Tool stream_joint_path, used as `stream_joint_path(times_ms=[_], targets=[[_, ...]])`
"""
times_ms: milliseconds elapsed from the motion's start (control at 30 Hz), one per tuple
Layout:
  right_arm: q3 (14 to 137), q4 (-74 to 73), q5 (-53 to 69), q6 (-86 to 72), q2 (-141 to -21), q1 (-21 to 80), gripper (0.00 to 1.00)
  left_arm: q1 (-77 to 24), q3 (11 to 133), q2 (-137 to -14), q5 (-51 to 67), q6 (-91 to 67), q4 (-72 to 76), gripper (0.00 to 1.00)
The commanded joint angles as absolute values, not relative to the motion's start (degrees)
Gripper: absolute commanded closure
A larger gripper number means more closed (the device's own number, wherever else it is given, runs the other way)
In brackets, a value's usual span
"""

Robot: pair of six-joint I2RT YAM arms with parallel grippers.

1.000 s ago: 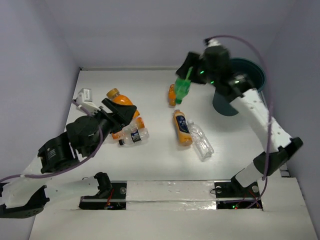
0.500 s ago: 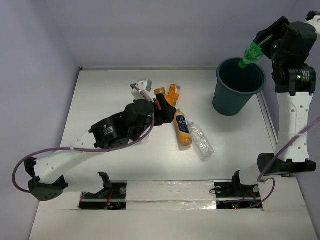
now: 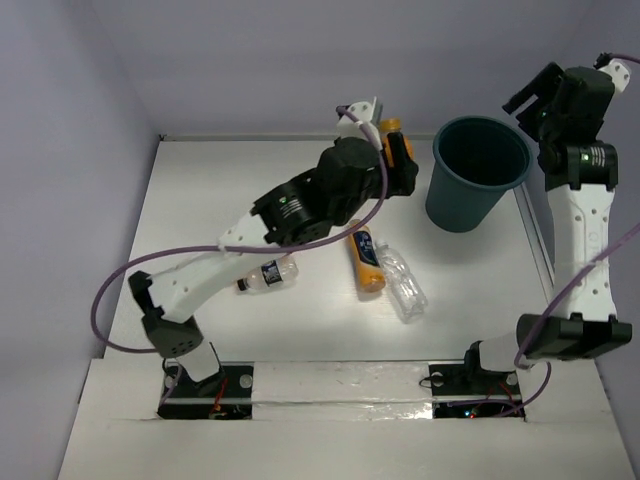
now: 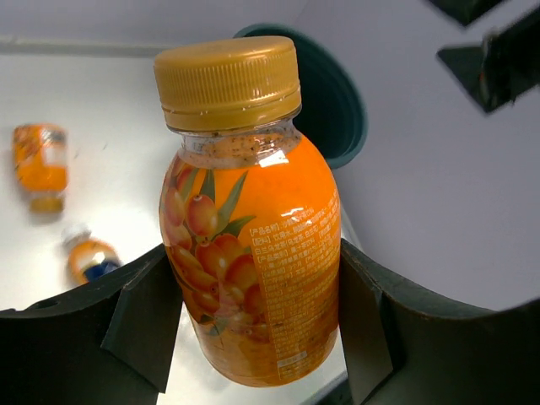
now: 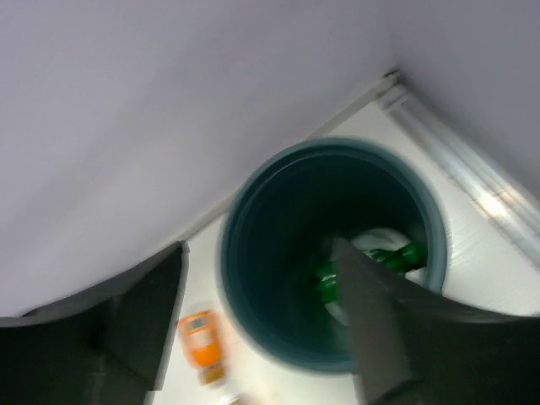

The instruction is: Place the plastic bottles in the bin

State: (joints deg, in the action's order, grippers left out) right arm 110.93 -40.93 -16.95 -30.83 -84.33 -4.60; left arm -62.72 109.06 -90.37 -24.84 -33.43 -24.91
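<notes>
Left wrist view: left end effector (image 4: pixel 253 321) clamps an orange bottle (image 4: pixel 245 211), berry-and-leaf label (image 4: pixel 287 278), fine print unreadable, just left of the bin (image 3: pixel 455 205). Right end effector (image 5: pixel 257 325) gapes empty above the bin, green bottle (image 5: pixel 396 256) inside.

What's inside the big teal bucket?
A green bottle lies at the bottom of the bucket, with something pale beside it. A finger of the right pincer covers part of the bottom, so more may be hidden.

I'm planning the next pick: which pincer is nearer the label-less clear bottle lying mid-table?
Left. The left pincer, gripping an orange bottle, hangs just left of the bin, behind the clear bottle; the right pincer is open over the bin's far right rim, farther off.
</notes>
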Motion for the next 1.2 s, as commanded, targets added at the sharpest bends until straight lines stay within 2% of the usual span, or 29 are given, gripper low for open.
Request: stream_joint_path(times_ms=[0, 67, 100, 133, 167, 267, 400, 567, 700, 767, 800, 833, 867, 900, 1167], targets=[[106.1, -35.3, -11.4, -32.4, -75.3, -4.7, 0.30, -61.3, 117.7, -96.7, -22.8, -29.2, -22.2, 0.54], [97.2, -32.2, -9.0, -34.1, -67.2, -4.7, 0.61, -60.6, 128.8, -103.5, -21.9, -28.6, -22.0, 0.55], [93.9, -31.0, -6.4, -35.5, -64.3, -4.7, 0.82, -59.9, 131.7, -105.7, -21.4, -28.7, -21.5, 0.55], [88.6, -30.7, -5.8, -36.2, -61.6, -4.7, 0.92, -59.9, 134.4, -110.3, -21.2, -28.8, -21.2, 0.56], [85.9, -30.7, -5.3, -36.8, -56.1, -4.7, 0.96, -59.9, 139.0, -112.6, -20.7, -28.9, -20.6, 0.56], [77.8, -32.2, -2.7, -39.1, -48.6, -3.1, 1.00, -58.5, 142.6, -119.1, -20.7, -30.1, -15.0, 0.59], [69.8, -33.8, 1.6, -45.2, -38.2, 2.6, 1.00, -58.4, 140.9, -124.0, -23.1, -31.4, -0.3, 0.60], [70.1, -42.0, 0.2, -45.4, -29.5, 7.6, 1.00, -57.9, 146.9, -133.3, -24.0, -32.3, 12.4, 0.59], [71.6, -46.9, 4.8, -45.1, -25.1, 7.6, 1.00, -57.9, 145.9, -136.3, -24.3, -34.4, 24.4, 0.57], [73.8, -49.8, 5.4, -43.8, -24.4, 7.6, 1.00, -57.9, 147.8, -140.0, -23.8, -35.9, 25.0, 0.50], [74.6, -50.7, 5.6, -43.2, -24.4, 7.6, 1.00, -57.4, 149.4, -141.1, -23.1, -37.6, 25.7, 0.41], [75.5, -52.3, 5.7, -41.8, -24.5, 7.6, 1.00, -57.4, 149.8, -142.0, -22.2, -38.7, 25.8, 0.21], [76.7, -52.9, 5.9, -41.2, -24.9, 7.6, 1.00, -56.9, 149.7, -143.3, -20.4, -39.6, 26.1, 0.07], [77.2, -53.5, 6.3, -40.6, -25.1, 8.3, 1.00, -56.9, 149.7, -143.7, -19.9, -40.2, 26.4, 0.01], [75.9, -54.1, 7.0, -38.0, -25.3, 9.3, 1.00, -56.9, 147.3, -139.0, -14.6, -35.2, 25.1, 0.01]])
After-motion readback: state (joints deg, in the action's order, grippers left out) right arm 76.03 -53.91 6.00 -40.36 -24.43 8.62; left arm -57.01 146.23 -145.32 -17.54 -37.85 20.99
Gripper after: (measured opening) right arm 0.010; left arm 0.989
